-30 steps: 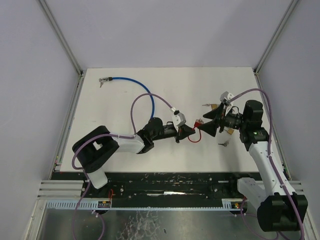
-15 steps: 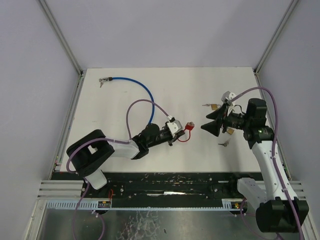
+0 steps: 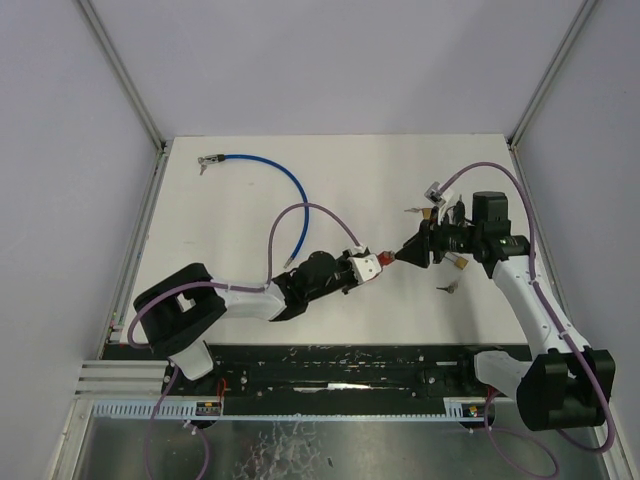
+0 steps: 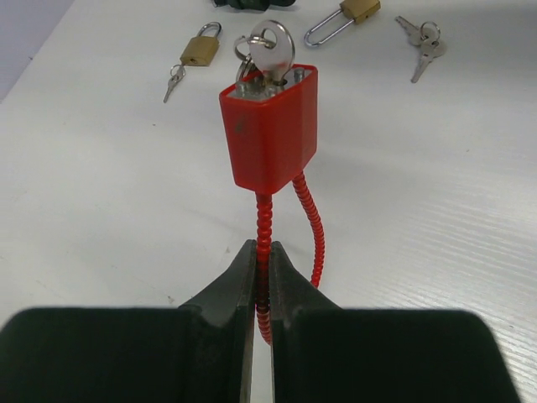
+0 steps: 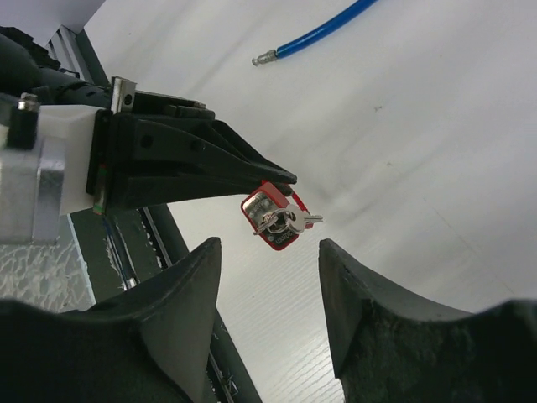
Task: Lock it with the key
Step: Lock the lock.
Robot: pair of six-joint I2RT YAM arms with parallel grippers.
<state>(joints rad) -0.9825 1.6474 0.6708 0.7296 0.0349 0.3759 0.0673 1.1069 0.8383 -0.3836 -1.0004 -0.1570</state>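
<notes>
The red padlock [image 4: 270,138] hangs in the air well above the surface [image 3: 230,230], a little right of its middle, between my two grippers. A silver key [image 4: 273,50] on a ring sits in the end of the body that faces away from my left arm, and in the right wrist view that key end points towards my right gripper. From the opposite end a flexible red shackle [image 4: 264,227] runs out as two ribbed strands. My left gripper [image 4: 261,269] is clenched on one of these strands a short way from the body, its black fingers pressed together around it, while the second strand curves down beside them. My right gripper [image 5: 268,243] is closing, with its fingers only partly open and nothing between them; it faces the key end of the padlock from nearby without touching it. On the surface beyond the padlock, as my left wrist camera sees it, lie a small brass padlock [image 4: 201,49] with a loose key [image 4: 174,82] just beside it, a second brass padlock [image 4: 348,15] with a long shackle, and a bunch of keys [image 4: 424,46] further to the right. A blue cable [image 3: 270,170] curves across the far left part of the surface, well apart from both grippers.
</notes>
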